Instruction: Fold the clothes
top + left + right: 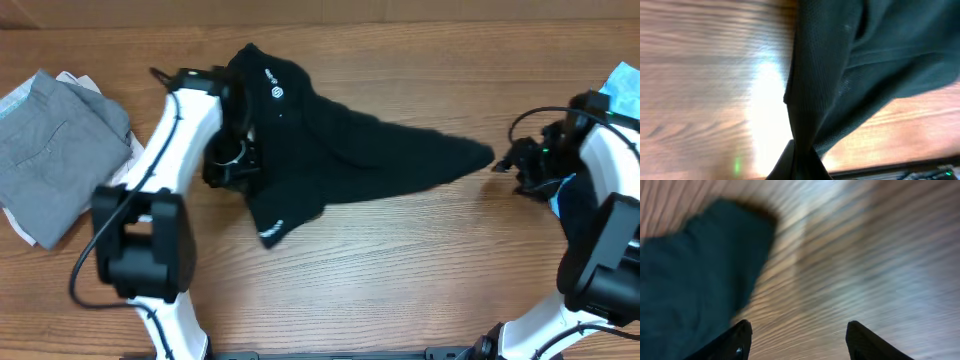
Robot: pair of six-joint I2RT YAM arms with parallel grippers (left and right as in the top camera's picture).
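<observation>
The black garment of the clothes lies spread across the middle of the wooden table, with small white lettering near its far left end. My left gripper sits at the garment's left edge and is shut on a bunched fold of it. The left wrist view shows this black cloth gathered into the left gripper at the bottom edge. My right gripper stands open just right of the garment's pointed right tip. In the right wrist view its fingers are wide apart over bare wood, with the black cloth to their left.
A folded grey garment lies on something white at the table's left edge. Light blue cloth shows at the far right behind the right arm. The table's far edge runs along the top of the overhead view.
</observation>
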